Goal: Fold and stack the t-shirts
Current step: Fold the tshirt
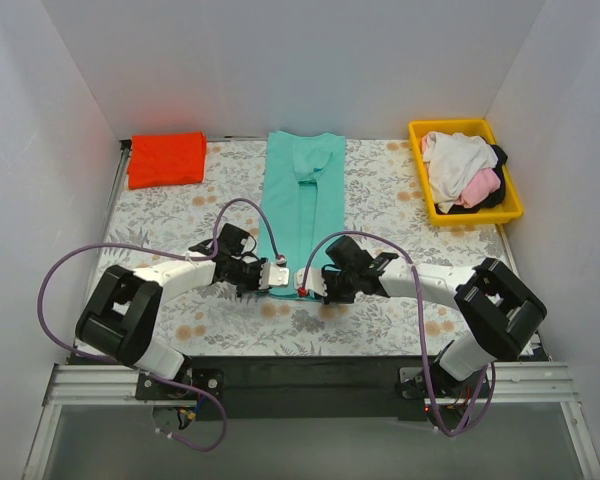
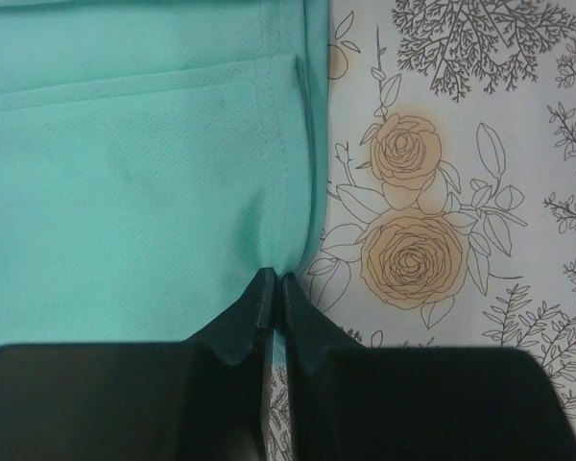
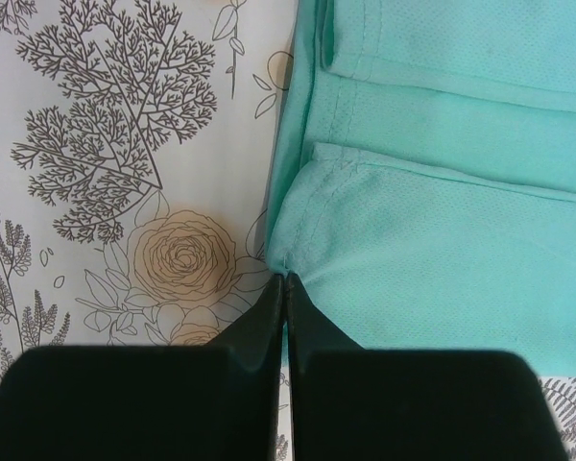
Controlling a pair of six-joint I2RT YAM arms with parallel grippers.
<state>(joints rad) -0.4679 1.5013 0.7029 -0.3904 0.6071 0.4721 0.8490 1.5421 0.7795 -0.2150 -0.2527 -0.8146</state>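
Observation:
The teal-green t-shirt (image 1: 302,195) lies as a long narrow strip down the middle of the table, sides folded in. My left gripper (image 1: 272,277) is shut on its near left corner; in the left wrist view the teal-green cloth (image 2: 144,182) is pinched at the fingertips (image 2: 261,288). My right gripper (image 1: 306,281) is shut on its near right corner; in the right wrist view the cloth (image 3: 442,221) bunches at the fingertips (image 3: 298,293). A folded red-orange t-shirt (image 1: 166,158) lies at the far left. White, pink and black t-shirts (image 1: 463,172) lie heaped in the tray.
A yellow plastic tray (image 1: 514,187) stands at the far right. The fern-and-rose patterned cloth (image 1: 380,195) covers the table. White walls close in the left, back and right. Purple cables loop over both arms.

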